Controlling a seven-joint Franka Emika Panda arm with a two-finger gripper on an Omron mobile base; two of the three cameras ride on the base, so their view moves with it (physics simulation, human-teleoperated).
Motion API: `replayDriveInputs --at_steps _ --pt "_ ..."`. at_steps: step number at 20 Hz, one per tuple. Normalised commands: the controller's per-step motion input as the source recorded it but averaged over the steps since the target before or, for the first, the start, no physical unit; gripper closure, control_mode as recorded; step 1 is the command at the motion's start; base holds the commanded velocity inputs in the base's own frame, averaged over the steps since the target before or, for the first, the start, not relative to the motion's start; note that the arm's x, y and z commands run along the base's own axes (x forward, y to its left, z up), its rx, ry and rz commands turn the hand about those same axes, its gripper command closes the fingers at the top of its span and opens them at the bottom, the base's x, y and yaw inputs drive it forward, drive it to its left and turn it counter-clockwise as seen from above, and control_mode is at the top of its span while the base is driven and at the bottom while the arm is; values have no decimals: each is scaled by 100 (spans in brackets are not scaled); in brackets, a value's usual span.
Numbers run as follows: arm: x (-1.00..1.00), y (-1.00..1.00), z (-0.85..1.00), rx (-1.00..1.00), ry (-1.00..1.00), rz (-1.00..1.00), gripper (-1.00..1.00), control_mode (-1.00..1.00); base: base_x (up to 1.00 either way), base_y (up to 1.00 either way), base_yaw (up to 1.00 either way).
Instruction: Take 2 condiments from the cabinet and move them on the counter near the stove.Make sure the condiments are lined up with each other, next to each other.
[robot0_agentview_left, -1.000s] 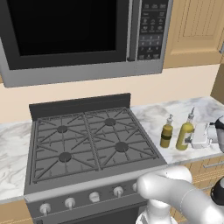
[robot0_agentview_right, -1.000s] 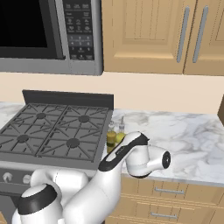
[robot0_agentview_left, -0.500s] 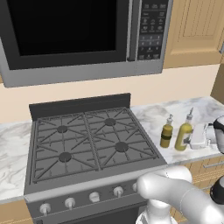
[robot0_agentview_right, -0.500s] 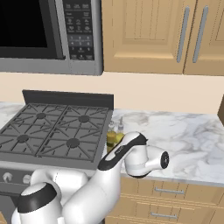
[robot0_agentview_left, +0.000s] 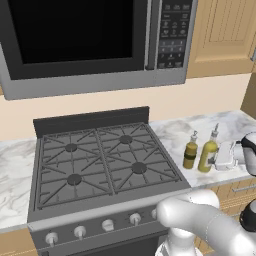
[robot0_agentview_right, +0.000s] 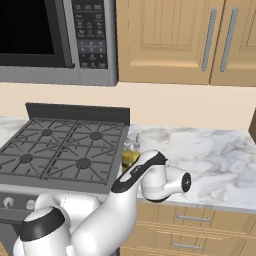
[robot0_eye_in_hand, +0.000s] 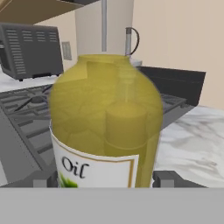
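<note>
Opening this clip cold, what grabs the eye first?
Two slim bottles stand side by side on the marble counter just right of the stove: the yellow bottle and the olive-green bottle. The tool sits against the yellow one, whose "Oil" label looms in the hand view.

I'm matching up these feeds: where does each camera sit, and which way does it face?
Left base view: behind-left, looking down at the stove, two bottles; arm lower right.
Right base view: behind-right, same stove; arm lower left, in front of the bottles.
Hand view: on the hand, facing the yellow bottle close between the fingertips.
All share that bottle.
</note>
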Motion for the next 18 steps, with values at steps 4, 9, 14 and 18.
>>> replayDriveInputs --at_steps 4,9,14,18 --pt "9 1 0 0 0 0 100 -100 0 0 0" --pt "12 1 -5 0 0 0 100 -100 0 0 0" --pt "10 3 -8 0 0 0 100 -100 0 0 0" --pt "5 3 -8 0 0 0 100 -100 0 0 0"
